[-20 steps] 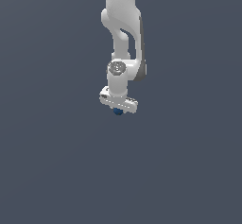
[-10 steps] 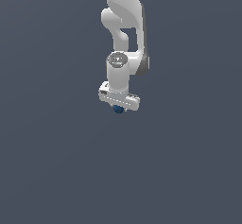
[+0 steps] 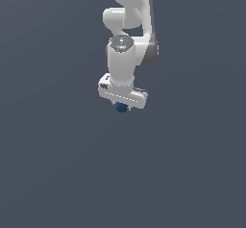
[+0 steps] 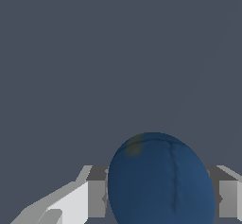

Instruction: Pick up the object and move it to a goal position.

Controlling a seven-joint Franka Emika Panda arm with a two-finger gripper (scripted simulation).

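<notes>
Arm [image 3: 126, 54], the single white Panda, is filling the upper middle of the exterior view, and against the pictures from a second and half a second ago its wrist has been turning: the round cap on the joint above the hand, which was facing more squarely toward the camera, is now sitting higher and tipped more upward, while the hand itself is hanging at much the same spot in the picture as before. Below it the one gripper [image 3: 121, 107] is pointing downward, its broad white body tilting slightly so that the end toward the exterior view's right is sitting lower. One ball [image 3: 121, 107], small and dark blue, is peeking out just under the middle of that body, much narrower than the hand above it, as it was in both earlier pictures. In the wrist view the ball [image 4: 160, 180] is looming large between two grey fingers [image 4: 97, 197], one on each flank and both touching it, so the jaws are standing closed to the ball's width and clamping it. Around all this only a flat, dark grey-blue background [image 3: 53, 164] is showing, and nothing is standing near the arm or the ball.
</notes>
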